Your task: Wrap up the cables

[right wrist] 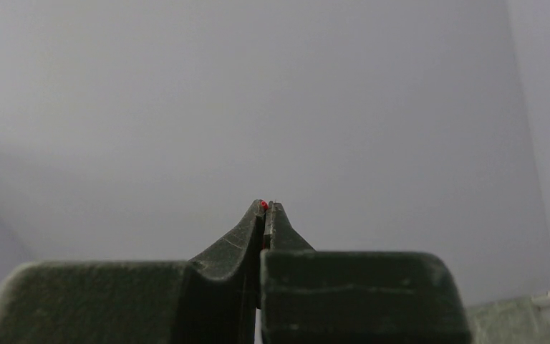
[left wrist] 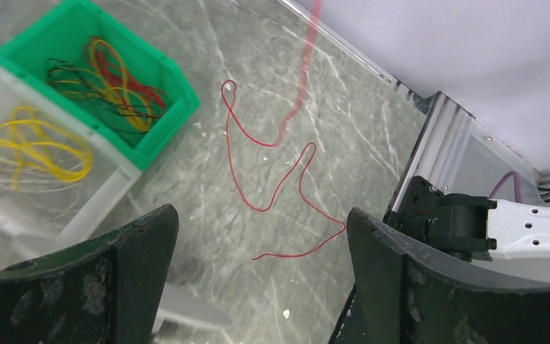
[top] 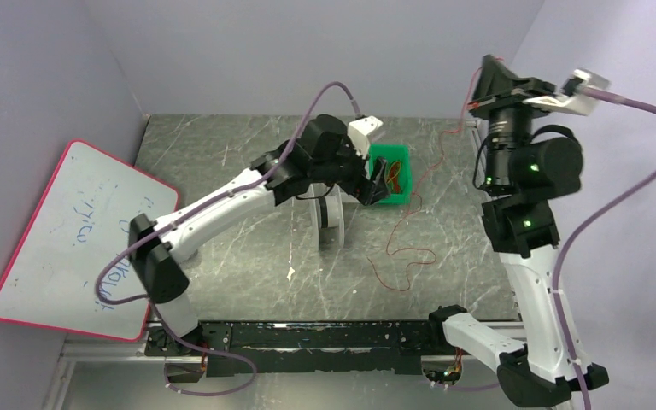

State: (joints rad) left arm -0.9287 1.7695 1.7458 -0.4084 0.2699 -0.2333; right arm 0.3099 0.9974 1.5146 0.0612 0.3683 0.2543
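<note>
A grey marbled table (top: 248, 273) fills the floor of the scene, with pale lavender walls (top: 307, 51) closing it in at 9, 12 and 3 o'clock. At 9 o'clock a whiteboard (top: 73, 243) with a pink-red frame leans tilted at the table's edge, blue handwriting scrawled across it. Toward 12 o'clock, well apart from the whiteboard, sits a green bin (top: 390, 155). In the left wrist view the green bin (left wrist: 168, 132) touches a clear bin (left wrist: 97, 204) lying at its 7 o'clock.

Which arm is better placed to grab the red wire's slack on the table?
Left. The left hand, open, hovers over the slack red wire; the right hand is raised, shut on its end.
</note>
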